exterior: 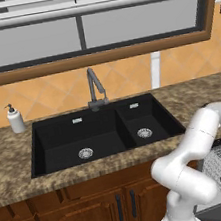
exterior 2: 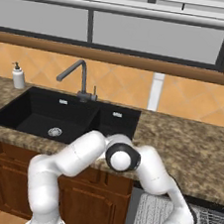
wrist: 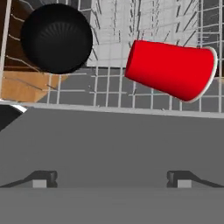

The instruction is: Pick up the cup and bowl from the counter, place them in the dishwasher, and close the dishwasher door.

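Both items are already in the dishwasher rack [wrist: 144,26], so I judge the placing done and the door-closing step in hand.

From the hand view, the end effector [wrist: 112,179] has its two tips spread wide apart with nothing between them; I read it as fully open and empty. It hangs over the dishwasher door [wrist: 113,140], the flat grey panel just ahead of the tips.

The cup [wrist: 171,70], red, lies on its side on the wire rack, ahead and to the right of the tips. Its long axis runs roughly across the hand view, slightly tilted; the wide rim points right, the narrower base left. The bowl [wrist: 56,38], black, sits ahead and to the left, near the cup but apart from it; which way it faces I cannot tell.

The surface [exterior 2: 189,144] is ahead of and above the end effector.

Next move, as I judge it: push the rack in first, with the door still down.
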